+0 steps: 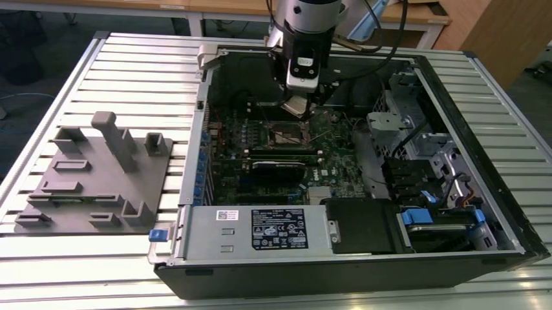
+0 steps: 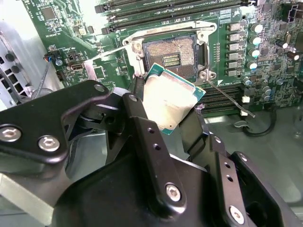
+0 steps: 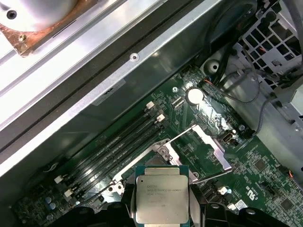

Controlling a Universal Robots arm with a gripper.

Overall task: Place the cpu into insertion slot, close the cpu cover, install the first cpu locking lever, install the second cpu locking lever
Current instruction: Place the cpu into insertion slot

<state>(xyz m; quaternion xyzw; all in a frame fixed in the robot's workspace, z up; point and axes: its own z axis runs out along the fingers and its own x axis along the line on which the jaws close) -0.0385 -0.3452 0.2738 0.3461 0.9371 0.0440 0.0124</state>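
Exterior view: the gripper [image 1: 298, 103] hangs above the slot [image 1: 289, 134]. Second wrist view: its fingers [image 2: 138, 101] pinch the cpu [image 2: 173, 101] by opposite edges, with a corner pointing at the slot. Being square, it has no long axis. First wrist view: the cover [image 3: 203, 146] stands open. The chip likely needs squaring to the socket rim and levelling.

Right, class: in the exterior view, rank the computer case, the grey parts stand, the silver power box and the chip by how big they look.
Largest to smallest:
1. computer case
2. grey parts stand
3. silver power box
4. chip, clearly the smallest
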